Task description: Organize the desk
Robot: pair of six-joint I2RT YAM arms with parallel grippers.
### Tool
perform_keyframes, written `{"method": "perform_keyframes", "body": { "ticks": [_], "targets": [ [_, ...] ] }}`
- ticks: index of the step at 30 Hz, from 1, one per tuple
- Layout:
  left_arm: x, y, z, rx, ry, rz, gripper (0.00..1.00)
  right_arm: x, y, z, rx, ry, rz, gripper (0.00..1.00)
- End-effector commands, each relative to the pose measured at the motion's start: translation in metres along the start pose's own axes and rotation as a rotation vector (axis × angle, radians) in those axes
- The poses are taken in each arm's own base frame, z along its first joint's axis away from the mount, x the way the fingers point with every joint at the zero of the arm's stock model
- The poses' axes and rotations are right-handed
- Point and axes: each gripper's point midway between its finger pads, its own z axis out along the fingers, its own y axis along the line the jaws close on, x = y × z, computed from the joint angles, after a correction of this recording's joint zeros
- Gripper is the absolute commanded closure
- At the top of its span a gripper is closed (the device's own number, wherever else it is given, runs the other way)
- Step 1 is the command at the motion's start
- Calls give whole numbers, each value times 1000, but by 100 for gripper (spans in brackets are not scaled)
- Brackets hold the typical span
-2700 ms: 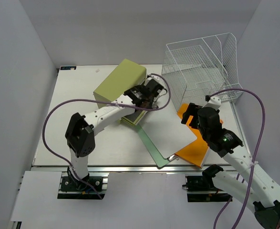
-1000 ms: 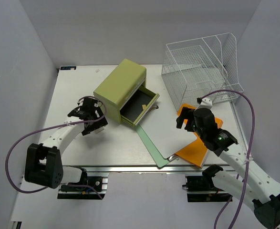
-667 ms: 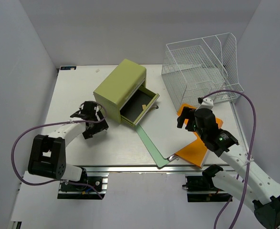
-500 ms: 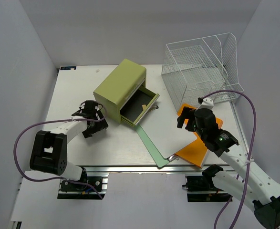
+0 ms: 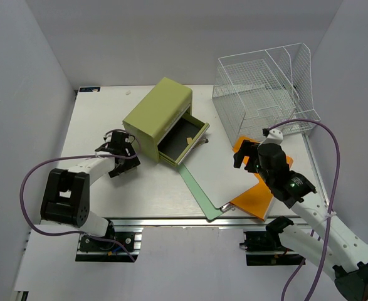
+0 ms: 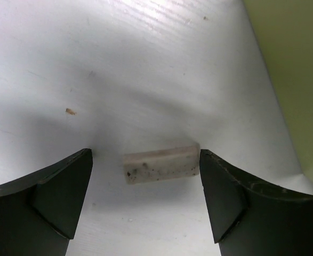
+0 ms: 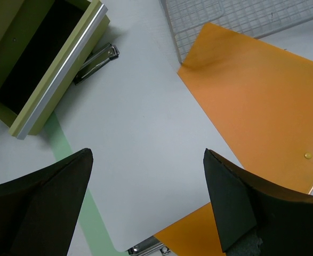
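**Surface [image 5: 93,116]:** the large white top fills the middle of the overhead view, from the left wall to the right wall. Everything below stands or lies on it.

**Left claw [image 5: 118,158]:** at centre-left of the overhead view, low over the surface and just beside the olive-green drawer box [image 5: 157,115]. Its wrist view shows the fingers [image 6: 55,197] spread wide and holding nothing. A small off-white block [image 6: 161,162] lies flat between them, its right end almost at the right finger, with a clear gap on the left.

**Step in hand, as judged:** picking up the block, probably for the open drawer [image 5: 182,141].
- Shift the claw slightly so the block sits centred; otherwise one pad arrives first and pushes it askew.
- The block lies a little tilted, so square the jaws to its ends.
- Keep the tips right down at the surface — the block is thin and a high grip would slip off.
- Close gently, then lift straight up before swinging, because the box wall is close on the right.

**Centre:** a binder clip [image 7: 95,63] lies just beside the drawer front. A white sheet [image 5: 224,172] overlaps a green folder [image 5: 196,188] and an orange folder [image 5: 266,195].

**Right claw [image 5: 246,153]:** hangs above those sheets with its jaws fully apart, empty and touching nothing.

**Upper right:** a white wire tray rack [image 5: 265,84].
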Motion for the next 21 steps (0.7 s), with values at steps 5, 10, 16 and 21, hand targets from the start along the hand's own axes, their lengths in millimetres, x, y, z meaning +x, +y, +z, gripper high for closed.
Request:
{"method": "perform_keyframes", "body": {
  "ticks": [5, 10, 16, 21],
  "targets": [
    [53, 6, -1, 23, 168, 36, 9, -13, -1, -1, 2, -62, 25, 11],
    [57, -1, 6, -8, 194, 74, 14, -13, -2, -1, 9, -68, 29, 11],
    [61, 2, 3, -42, 210, 68, 31, -16, -3, -6, 4, -89, 48, 11],
    [69, 5, -15, -56, 224, 85, 50, -17, -4, -8, 4, -101, 53, 11]
  ]
}}
